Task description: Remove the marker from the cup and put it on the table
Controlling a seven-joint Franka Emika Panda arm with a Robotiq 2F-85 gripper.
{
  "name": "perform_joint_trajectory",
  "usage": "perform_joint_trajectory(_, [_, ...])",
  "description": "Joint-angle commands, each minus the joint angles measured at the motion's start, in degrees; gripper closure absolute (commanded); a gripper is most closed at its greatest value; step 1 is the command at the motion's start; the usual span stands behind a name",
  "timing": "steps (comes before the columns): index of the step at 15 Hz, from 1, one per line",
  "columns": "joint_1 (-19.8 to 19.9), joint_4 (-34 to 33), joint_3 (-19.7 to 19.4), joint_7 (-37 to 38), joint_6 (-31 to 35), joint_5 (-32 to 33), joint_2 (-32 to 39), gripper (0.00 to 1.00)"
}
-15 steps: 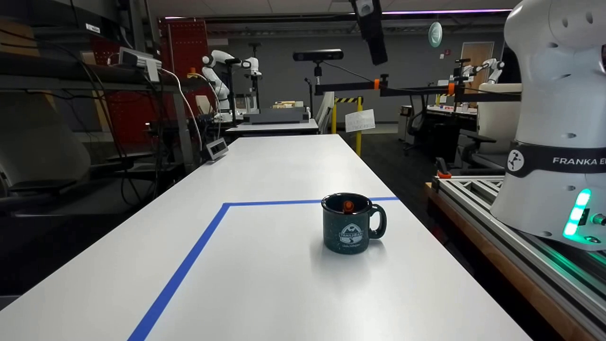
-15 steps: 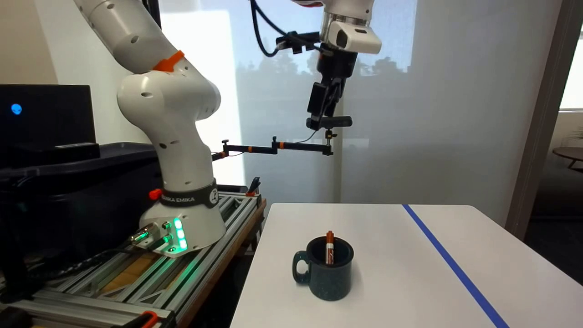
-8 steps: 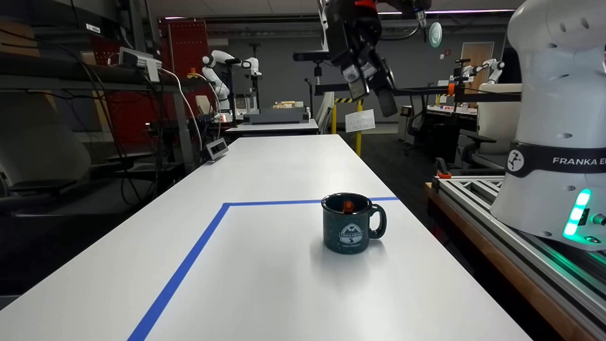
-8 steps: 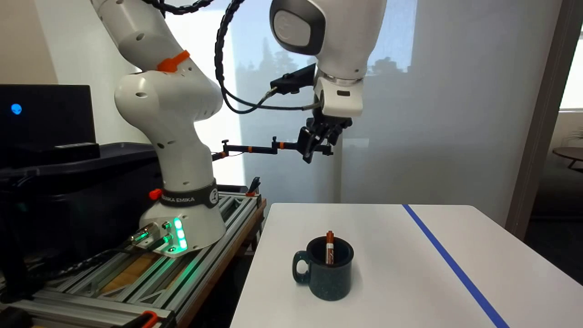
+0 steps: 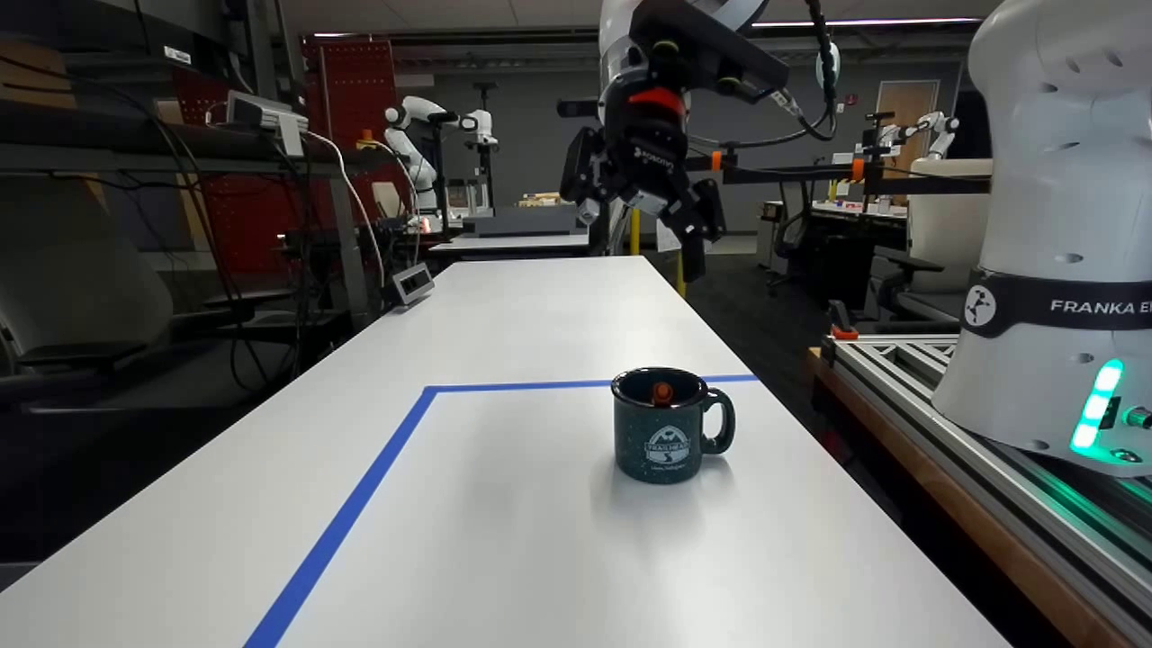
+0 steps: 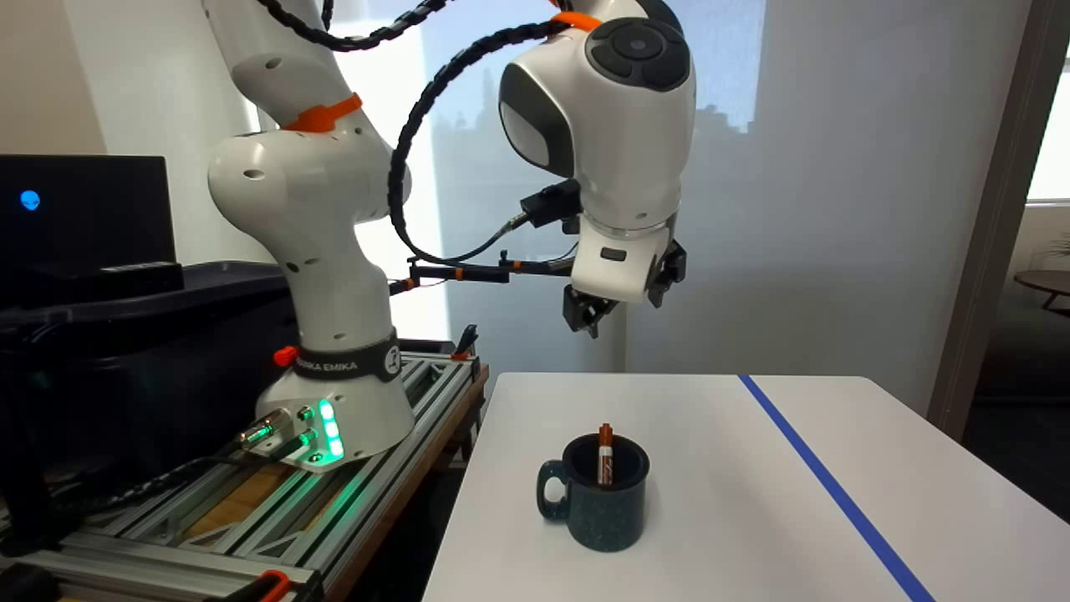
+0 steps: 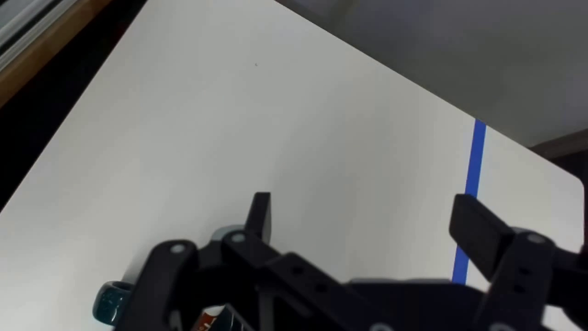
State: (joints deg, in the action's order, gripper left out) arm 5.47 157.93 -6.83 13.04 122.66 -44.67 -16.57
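The dark green mug, the cup [image 5: 630,445], stands upright on the white table [image 5: 522,549]; it also shows in an exterior view [image 6: 608,518]. The red-orange marker [image 6: 605,460] stands in the cup with its top above the rim; only its end [image 5: 662,392] shows in an exterior view. My gripper [image 5: 640,238] is open and empty, well above the table and behind the cup there; it also shows in an exterior view [image 6: 625,318]. In the wrist view the gripper [image 7: 360,202] has its fingers wide apart over bare table. The cup's handle [image 7: 110,303] shows at lower left; the gripper hides most of the cup.
Blue tape [image 5: 360,495] marks the table. The metal-edged bench [image 6: 401,493] with the robot base runs along the table's side, with a gap between. A small grey device [image 5: 413,283] sits at the table's far edge. A camera arm [image 6: 468,273] stands behind.
My arm has come lower and the wrist has tilted and turned. The fingers, spread wide before, are still spread wide. The cup and the marker have not moved.
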Motion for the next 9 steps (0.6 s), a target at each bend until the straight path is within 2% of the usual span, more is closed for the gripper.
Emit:
perform_joint_trajectory(1, [1.22,-0.06,0.11,3.43,3.83,-6.79,3.41,0.00])
perform_joint_trajectory(5, [2.59,-0.08,0.22,8.58,6.59,-8.23,6.54,0.00])
perform_joint_trajectory(9, [3.30,-0.12,0.03,11.79,5.58,-6.08,9.08,0.00])
